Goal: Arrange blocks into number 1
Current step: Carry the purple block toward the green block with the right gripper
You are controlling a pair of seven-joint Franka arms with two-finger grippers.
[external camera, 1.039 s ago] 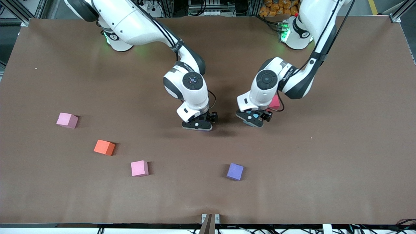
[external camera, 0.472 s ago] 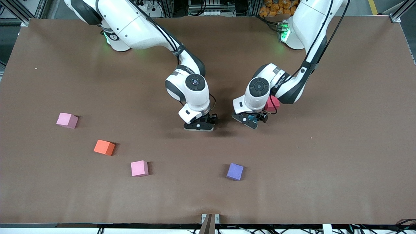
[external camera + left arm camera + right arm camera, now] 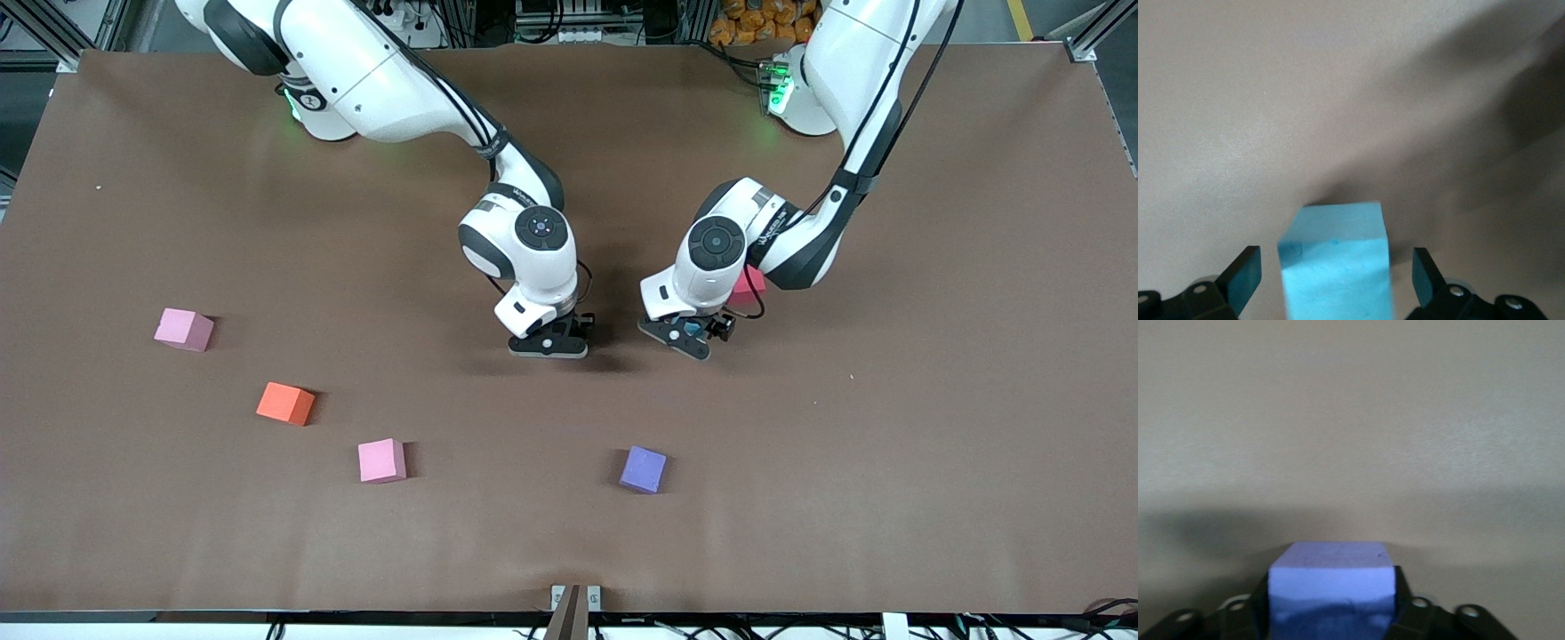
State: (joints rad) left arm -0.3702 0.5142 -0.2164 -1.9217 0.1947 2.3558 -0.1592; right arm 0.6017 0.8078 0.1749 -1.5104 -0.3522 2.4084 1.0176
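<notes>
Right wrist view: blue block (image 3: 1331, 577) flat, square-on

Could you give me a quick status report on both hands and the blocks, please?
Left hand open around light blue block. Right hand closing on blue-purple block. Both low at mid-table; red block beside left arm. Nothing in the way.

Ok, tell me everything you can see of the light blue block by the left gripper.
The light blue block is a small plain matte cube that looks like foam, its edges crisp. It sits flat on the brown table, casting a soft shadow. The left gripper straddles it with its fingers spread, a gap showing on each side, so nothing but the table touches it. In the front view only a sliver shows under the gripper.
</notes>
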